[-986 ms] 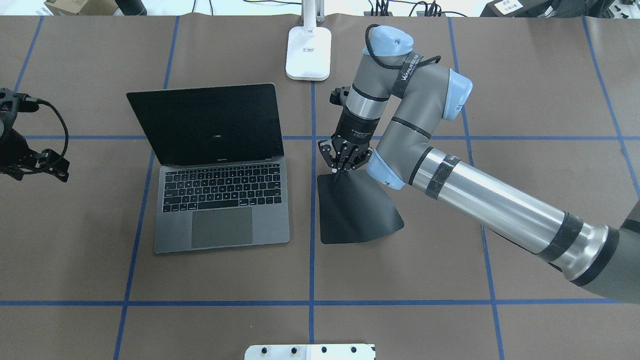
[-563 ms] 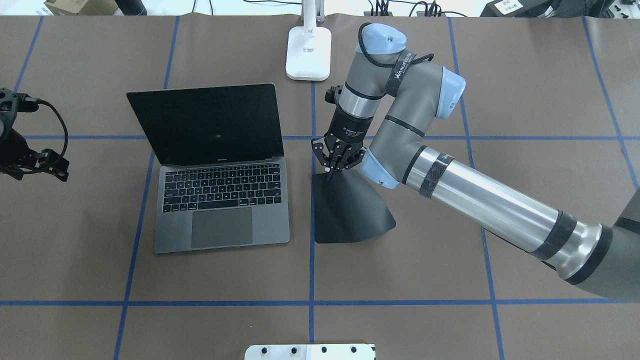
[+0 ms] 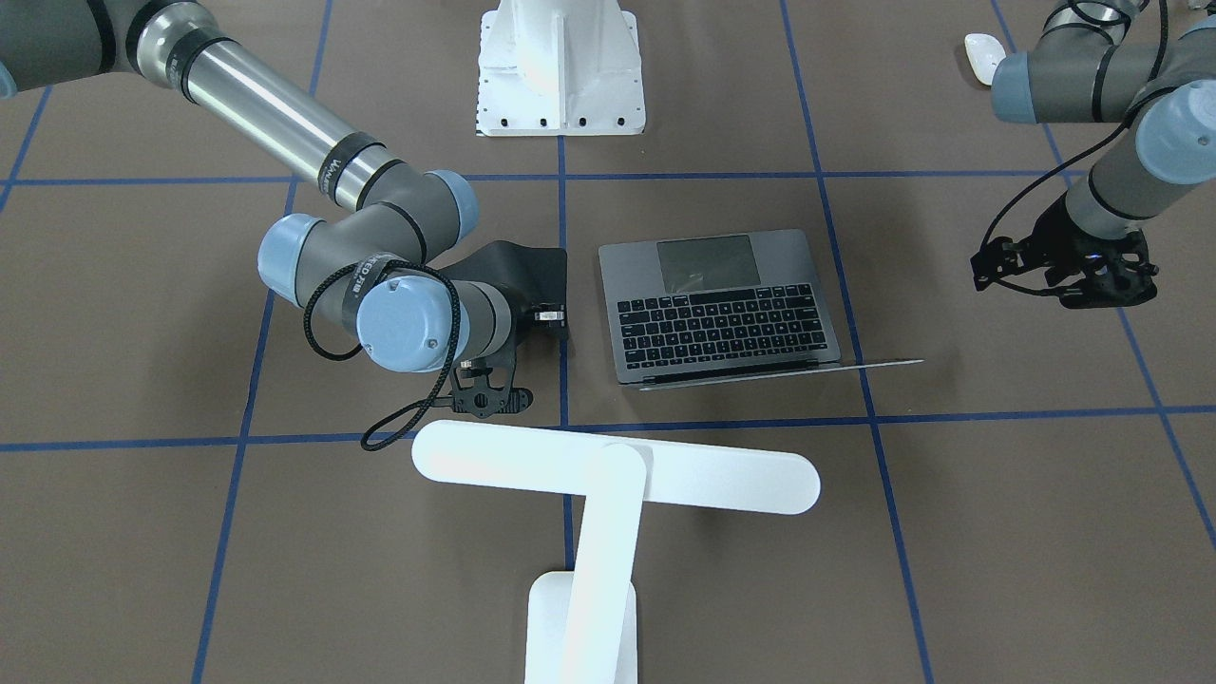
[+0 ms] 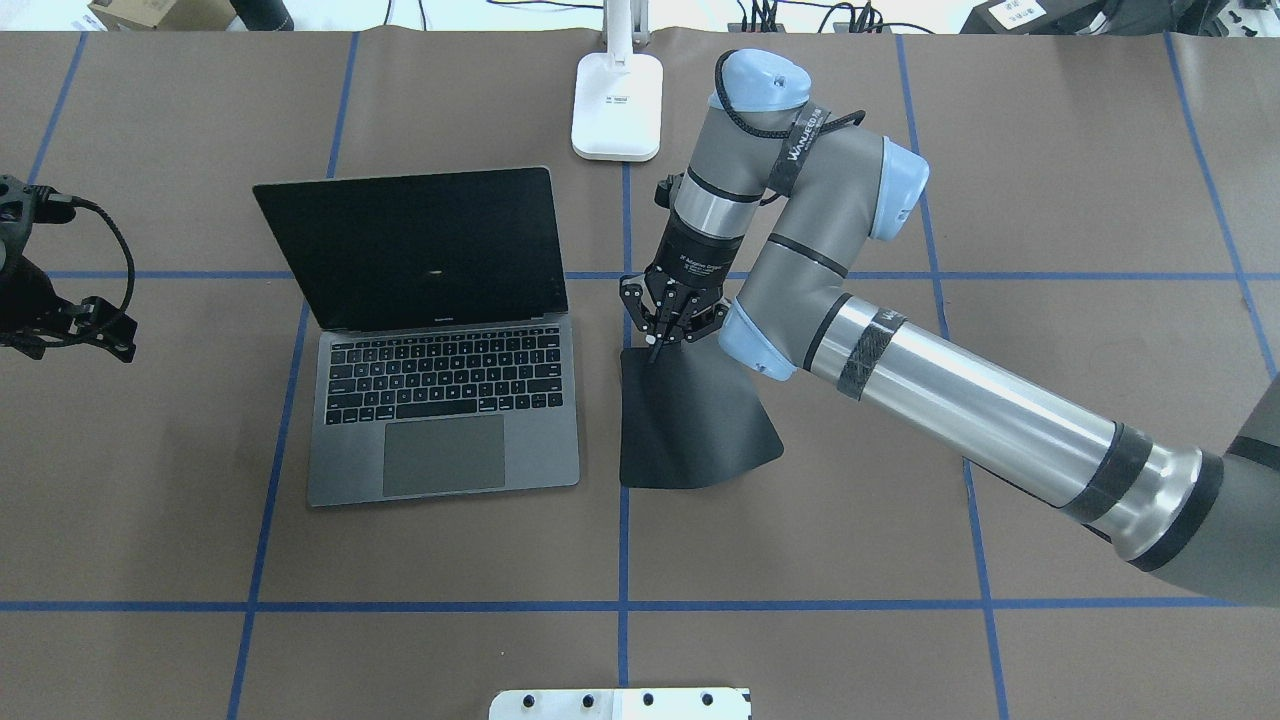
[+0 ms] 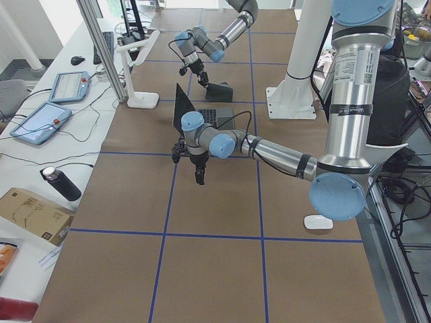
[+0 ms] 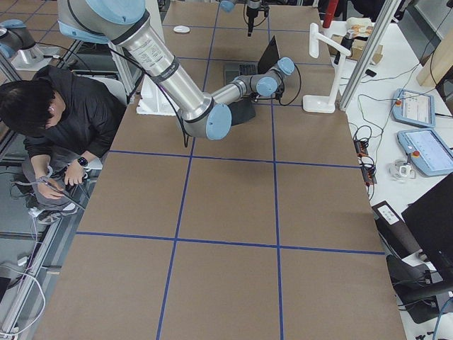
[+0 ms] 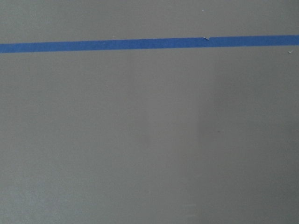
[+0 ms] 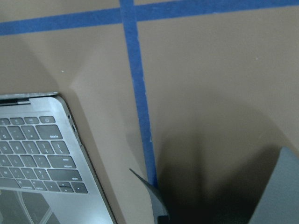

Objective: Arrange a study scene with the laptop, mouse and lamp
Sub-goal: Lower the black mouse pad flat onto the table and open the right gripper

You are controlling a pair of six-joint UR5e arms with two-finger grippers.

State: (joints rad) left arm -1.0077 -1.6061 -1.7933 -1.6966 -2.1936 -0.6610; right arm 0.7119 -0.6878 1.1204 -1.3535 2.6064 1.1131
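Brown-papered table: right gripper pinches the black mat by its lifted far edge; left gripper grip unclear

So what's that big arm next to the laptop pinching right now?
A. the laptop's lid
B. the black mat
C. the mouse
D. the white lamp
B: the right gripper is closed on the far edge of the black mat, with that edge tilted up off the table beside the laptop.
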